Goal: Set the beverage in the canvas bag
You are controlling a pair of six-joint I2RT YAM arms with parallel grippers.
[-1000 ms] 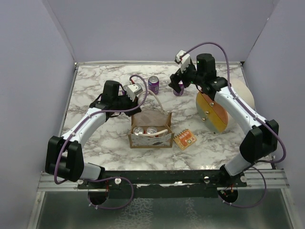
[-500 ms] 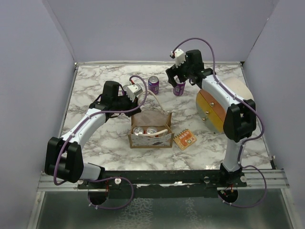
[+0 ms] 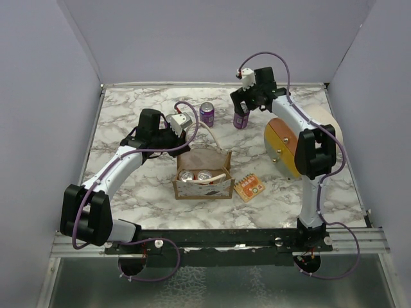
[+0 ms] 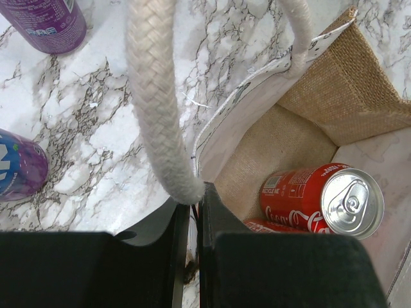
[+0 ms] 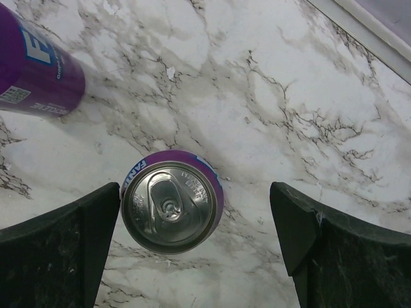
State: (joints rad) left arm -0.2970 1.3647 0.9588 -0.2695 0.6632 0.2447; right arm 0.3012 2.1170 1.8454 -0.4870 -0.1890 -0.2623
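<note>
The beverage, a purple can [image 5: 172,208], stands upright on the marble between the wide-open fingers of my right gripper [image 5: 196,218], close to the left finger and untouched. From above, that gripper [image 3: 242,110] hovers over this can [image 3: 241,122]. A second purple can [image 3: 207,113] stands just to its left. The canvas bag [image 3: 203,174] sits mid-table with two red cola cans [image 4: 321,202] inside. My left gripper [image 4: 191,202] is shut on the bag's white rope handle [image 4: 154,96], holding it up and back from the bag's mouth.
An orange snack packet [image 3: 249,187] lies just right of the bag. A small rounded chest of drawers with an orange and yellow front stands at the right, under the right arm. Grey walls close in the table on three sides.
The right arm swung back and in, bringing its gripper above the purple can, and its jaws opened wider. The left arm and the bag have not moved.
</note>
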